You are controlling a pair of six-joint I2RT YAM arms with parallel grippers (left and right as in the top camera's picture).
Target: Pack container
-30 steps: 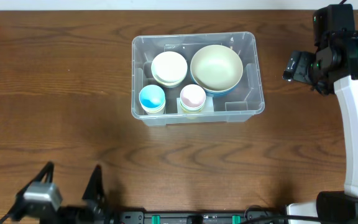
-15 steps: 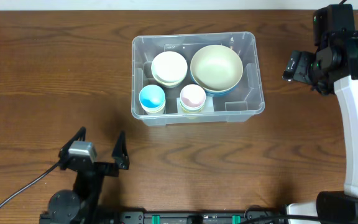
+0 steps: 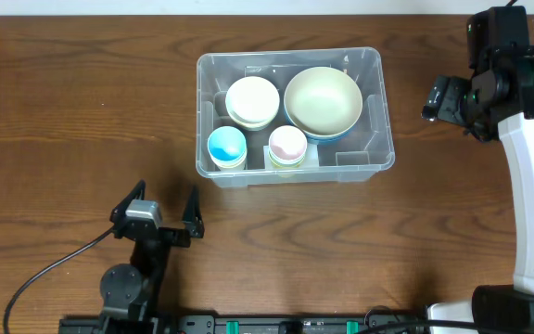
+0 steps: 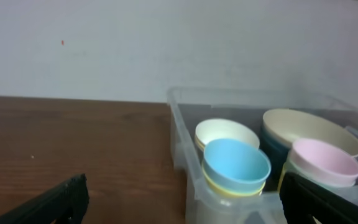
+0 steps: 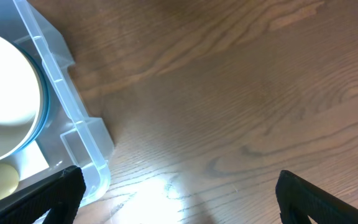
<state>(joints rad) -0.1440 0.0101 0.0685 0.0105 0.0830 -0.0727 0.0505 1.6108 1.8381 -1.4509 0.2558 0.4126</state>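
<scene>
Container (image 3: 371, 139) is sitting mid-table, slightly toward the far edge, already holding four items. Big cream bowl (image 3: 322, 100) and white bowl (image 3: 252, 100) are sitting along its far side, blue cup (image 3: 227, 147) and pink cup (image 3: 287, 144) along its near side. Near-right compartment is showing bare. Nothing loose is lying on the table (image 3: 82, 111), so packing is looking done or nearly so; no lid is showing. Left gripper (image 3: 166, 193) is hanging near the front edge, near-left of the container, jaws standing wide, holding nothing. Right gripper (image 5: 179, 180) is hovering over wood just right of the container, jaws likewise spread wide, gripping nothing.
</scene>
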